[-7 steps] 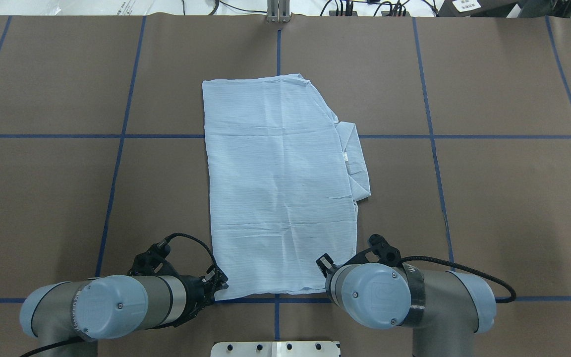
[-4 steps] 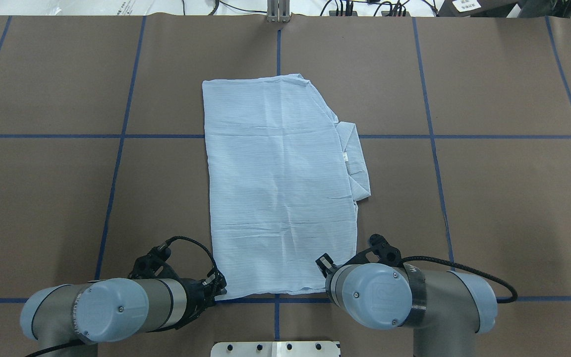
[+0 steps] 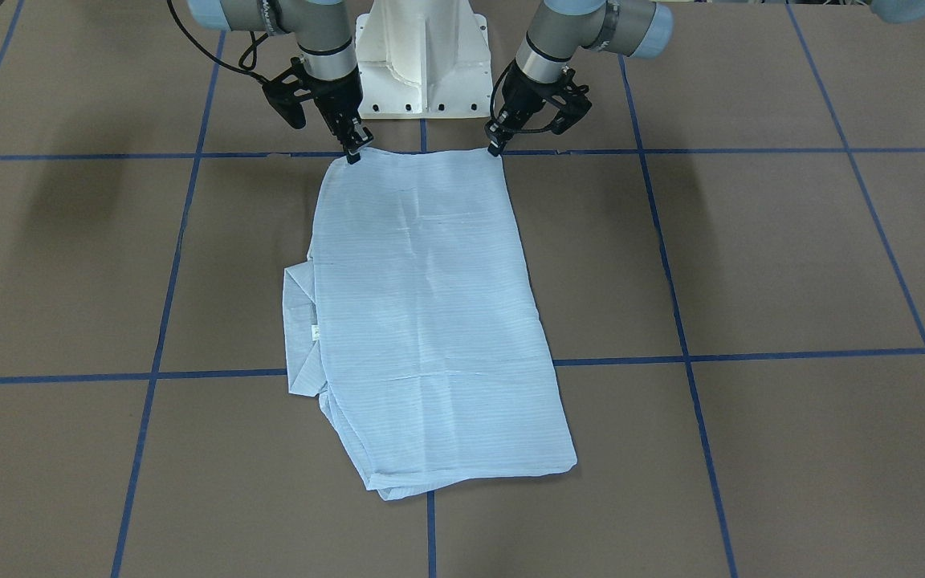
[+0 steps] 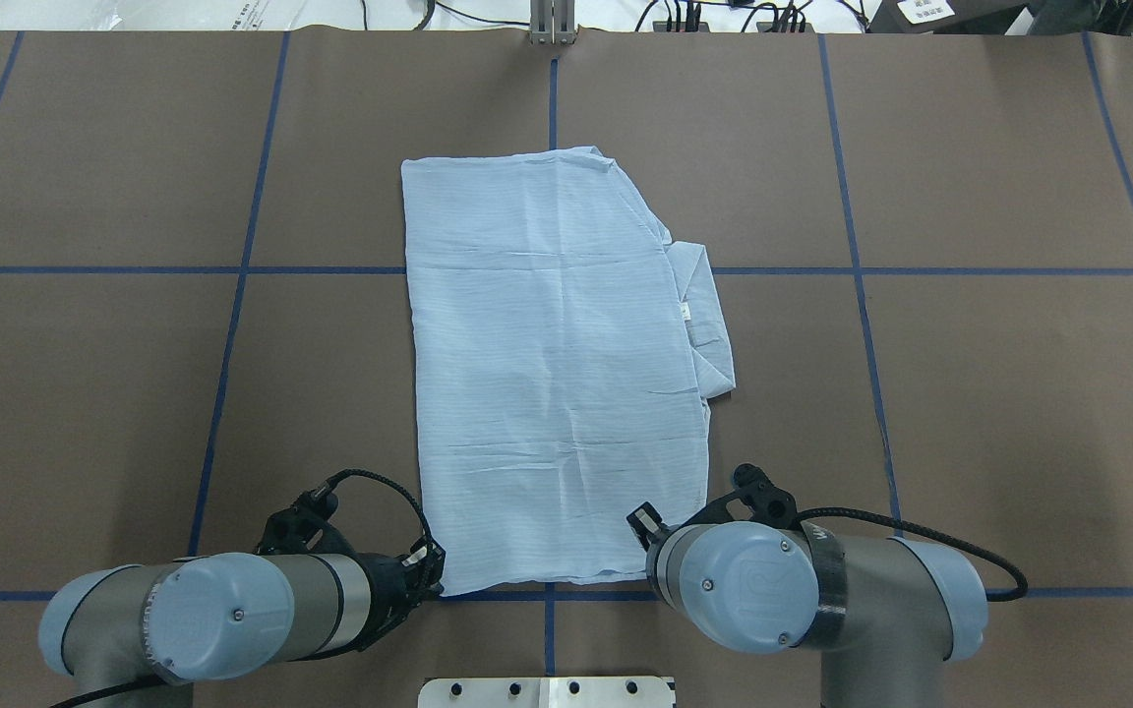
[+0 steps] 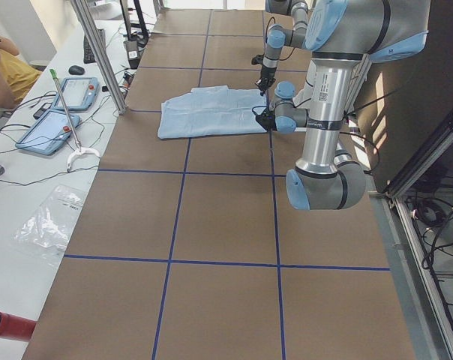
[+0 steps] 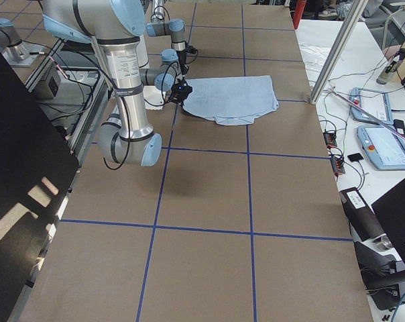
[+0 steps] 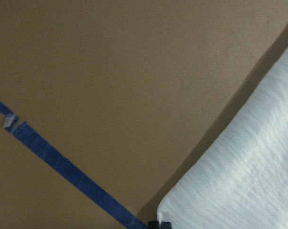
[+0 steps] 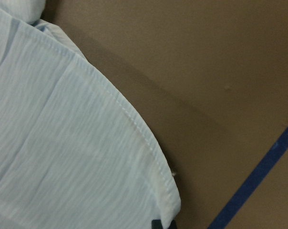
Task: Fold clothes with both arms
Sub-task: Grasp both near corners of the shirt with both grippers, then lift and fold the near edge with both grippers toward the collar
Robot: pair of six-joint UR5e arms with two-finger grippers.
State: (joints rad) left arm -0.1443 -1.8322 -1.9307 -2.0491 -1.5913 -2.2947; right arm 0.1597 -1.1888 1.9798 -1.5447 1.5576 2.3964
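We are watching the shirt [image 4: 557, 374] lying flat on the bench [image 4: 970, 393], folded into a long panel stretching straight away from the pedestal [image 3: 422, 56]. Both arms are reaching down just in front of the pedestal. The left hand [image 3: 499, 147] is sitting at one corner of the hem nearest the pedestal, and the right hand [image 3: 354, 152] is sitting at the other. Each wrist view is showing a cloth corner right at a fingertip, and both hands are clenched. We are judging that matched corner holds would carry this edge away from the pedestal evenly. The collar [image 4: 704, 315] is poking out sideways, farther from the pedestal, and may skew the fold.
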